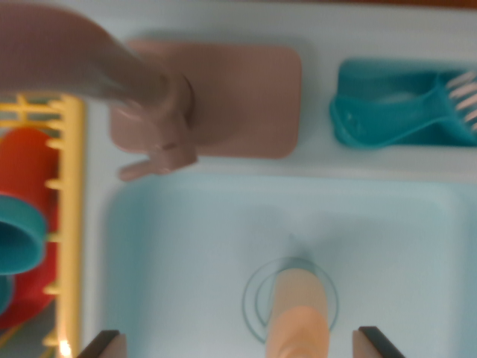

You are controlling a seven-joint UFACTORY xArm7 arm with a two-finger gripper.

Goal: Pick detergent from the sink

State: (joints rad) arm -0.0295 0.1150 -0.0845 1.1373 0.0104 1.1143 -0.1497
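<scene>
1. Pale orange plastic detergent bottle (299, 317) lies in the light blue sink basin (164, 253), over the round drain (257, 294) near the bottom edge; blurry view.
2. Gripper (242, 344) spread wide, dark fingertips (102, 344) flanking the bottle, holding nothing.
3. Mauve faucet (160, 112) at the basin's upper-left corner.

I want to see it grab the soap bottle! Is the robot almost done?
Not yet. Done: the gripper is lined up over the sink, with a finger on each side of the peach detergent bottle. In hand: nothing; the jaws look open and apart from the bottle, which lies over the drain ring. Left: come down, close on it and lift it out.
</scene>
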